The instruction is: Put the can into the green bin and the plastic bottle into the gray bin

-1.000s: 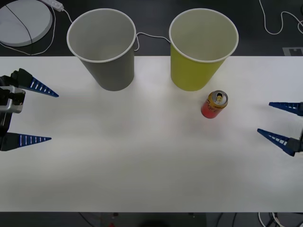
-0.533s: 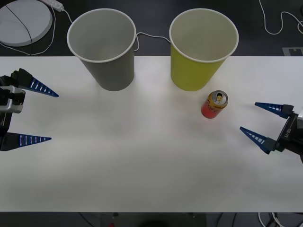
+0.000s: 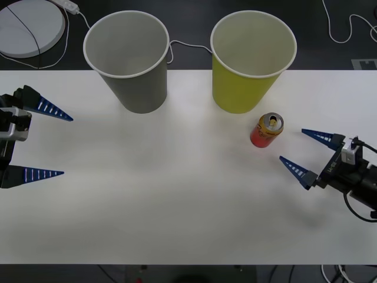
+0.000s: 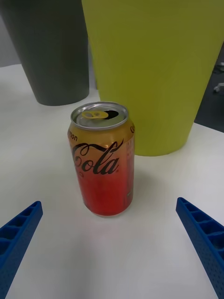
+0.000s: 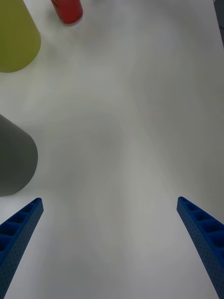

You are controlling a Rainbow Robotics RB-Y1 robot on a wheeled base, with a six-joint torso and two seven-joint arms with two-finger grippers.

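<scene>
Nothing binned yet; right arm lined up on the can, grasp not made.

The can [image 3: 267,130] stands upright on the white table [image 3: 177,200], just beside the base of the green bin [image 3: 252,59], at about 5 o'clock from it; the gray bin [image 3: 127,59] sits at the green bin's 9 o'clock, apart from it, and as far as their insides show, both bins look empty. Right gripper [image 3: 306,152] is at the can's 4 o'clock, near but not touching, fingers spread wide and pointed at it; in the right wrist view the can [image 4: 102,159] stands centred ahead of the gap. Left gripper [image 3: 50,141] is parked at the table's left edge, fingers also apart, holding nothing. No plastic bottle is to be seen on the table. My read: both placements are left to do, with the can grasp next.
</scene>
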